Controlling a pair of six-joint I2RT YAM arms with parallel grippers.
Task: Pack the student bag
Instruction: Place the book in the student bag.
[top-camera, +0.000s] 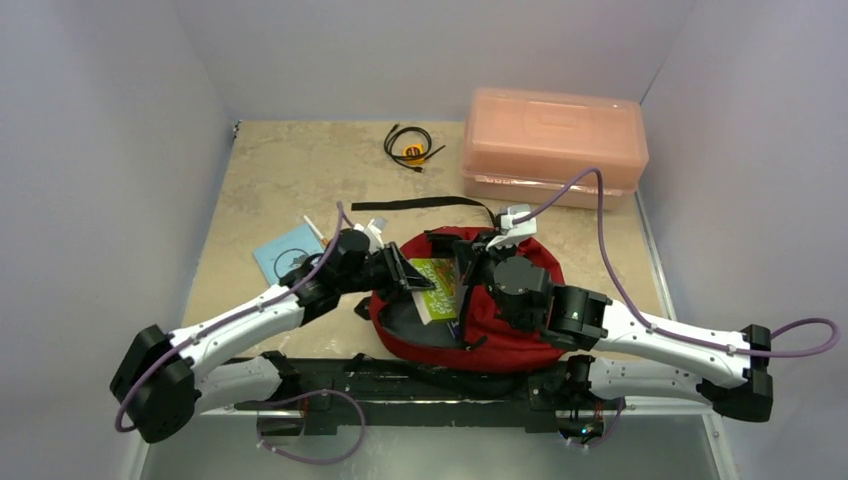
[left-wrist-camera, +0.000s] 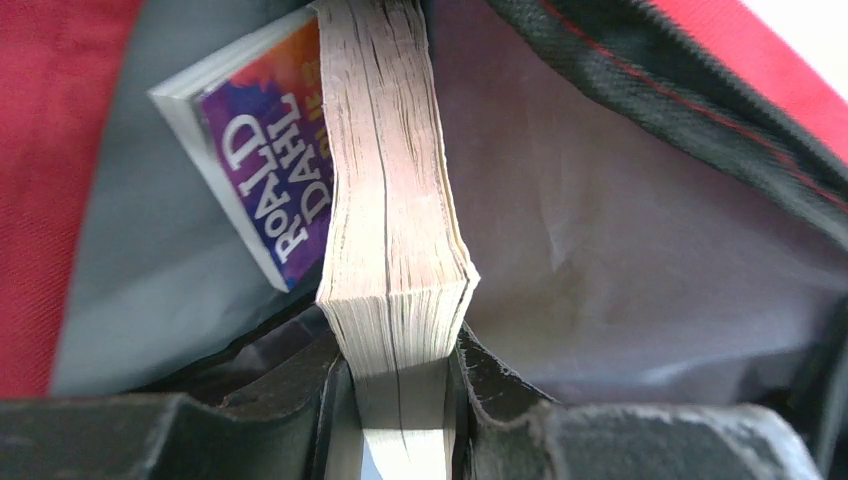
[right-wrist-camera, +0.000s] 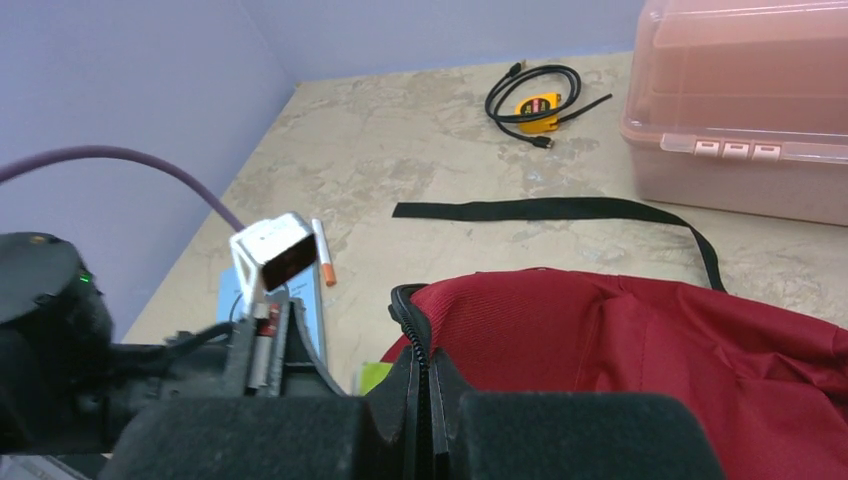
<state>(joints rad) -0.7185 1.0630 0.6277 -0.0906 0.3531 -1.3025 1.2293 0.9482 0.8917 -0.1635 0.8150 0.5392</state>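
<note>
The dark red student bag (top-camera: 520, 330) lies at the table's near middle, its mouth open to the left. My left gripper (top-camera: 408, 273) is shut on a thick paperback book (top-camera: 438, 285) with a green cover, held partly inside the mouth. In the left wrist view the book's page edge (left-wrist-camera: 395, 220) runs into the grey lining (left-wrist-camera: 620, 260), beside a Roald Dahl book (left-wrist-camera: 265, 190) lying inside. My right gripper (top-camera: 478, 262) is shut on the bag's zipper edge (right-wrist-camera: 420, 345) and holds the opening up.
A pink translucent box (top-camera: 555, 145) stands at the back right. A coiled black cable with a yellow tape measure (top-camera: 410, 147) lies at the back. A light blue booklet (top-camera: 285, 250) and a pen (right-wrist-camera: 322, 252) lie left of the bag. The bag's black strap (top-camera: 420, 204) trails behind it.
</note>
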